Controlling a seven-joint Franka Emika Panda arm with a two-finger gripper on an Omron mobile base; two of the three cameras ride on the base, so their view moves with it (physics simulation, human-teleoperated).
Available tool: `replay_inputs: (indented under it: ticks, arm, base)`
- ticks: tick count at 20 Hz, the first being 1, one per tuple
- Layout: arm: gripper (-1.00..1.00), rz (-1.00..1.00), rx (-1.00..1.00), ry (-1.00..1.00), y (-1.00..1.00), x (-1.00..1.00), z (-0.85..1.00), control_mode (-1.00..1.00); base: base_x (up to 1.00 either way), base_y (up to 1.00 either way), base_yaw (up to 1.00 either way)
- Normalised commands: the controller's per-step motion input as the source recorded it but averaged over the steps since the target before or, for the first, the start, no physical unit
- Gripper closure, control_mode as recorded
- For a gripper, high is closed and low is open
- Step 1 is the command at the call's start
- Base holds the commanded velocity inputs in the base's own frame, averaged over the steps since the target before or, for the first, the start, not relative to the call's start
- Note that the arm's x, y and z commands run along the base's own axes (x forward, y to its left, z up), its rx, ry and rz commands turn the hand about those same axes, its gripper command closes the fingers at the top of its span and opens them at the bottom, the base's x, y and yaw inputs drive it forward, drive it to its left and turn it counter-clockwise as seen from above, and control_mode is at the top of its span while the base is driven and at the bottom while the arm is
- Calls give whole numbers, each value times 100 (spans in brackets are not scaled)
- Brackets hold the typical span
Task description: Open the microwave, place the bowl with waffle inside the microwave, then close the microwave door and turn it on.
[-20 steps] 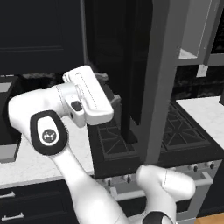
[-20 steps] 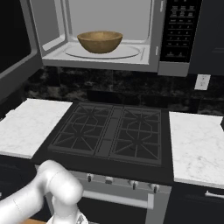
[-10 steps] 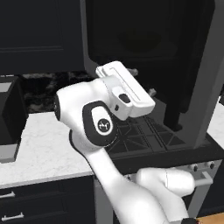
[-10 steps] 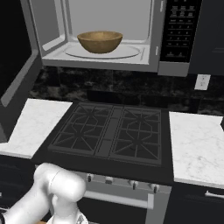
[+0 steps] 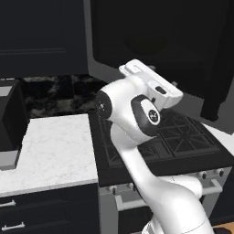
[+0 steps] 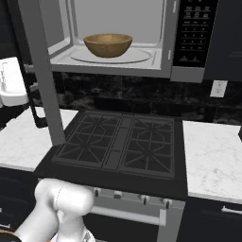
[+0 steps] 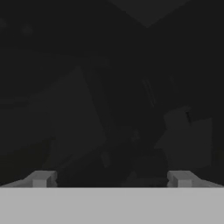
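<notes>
The microwave hangs above the stove with its cavity showing. The tan bowl sits on the round turntable inside; the waffle is hidden below its rim. The microwave door stands partly swung out on the left, seen edge-on, with its dark bar handle upright to its left. From the left it is a wide dark panel. My gripper is open, holds nothing, and faces a dark surface up close. Its white hand is just in front of the door's outer face and also shows at the far left.
A black gas stove lies below the microwave, with white marble counter on its left and right. A black boxy appliance stands on the left counter. The keypad is on the microwave's right side.
My arm has swung right, toward the door's outer side. The door has turned inward from wide open toward the cavity. The bowl has not moved.
</notes>
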Motion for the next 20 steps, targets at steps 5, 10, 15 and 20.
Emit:
replay_inputs:
  ticks: [5, 10, 15, 20]
  arm:
    - [-100, 20, 0, 0, -40, 35, 0, -100]
    - [-100, 20, 0, 0, -45, 52, 0, -100]
    - [-100, 22, 0, 4, -30, 53, 0, -100]
    - [-100, 19, 0, 17, -23, 57, 0, -100]
  base:
    - [0, 0, 0]
    - [0, 0, 0]
    - [0, 0, 0]
    - [0, 0, 0]
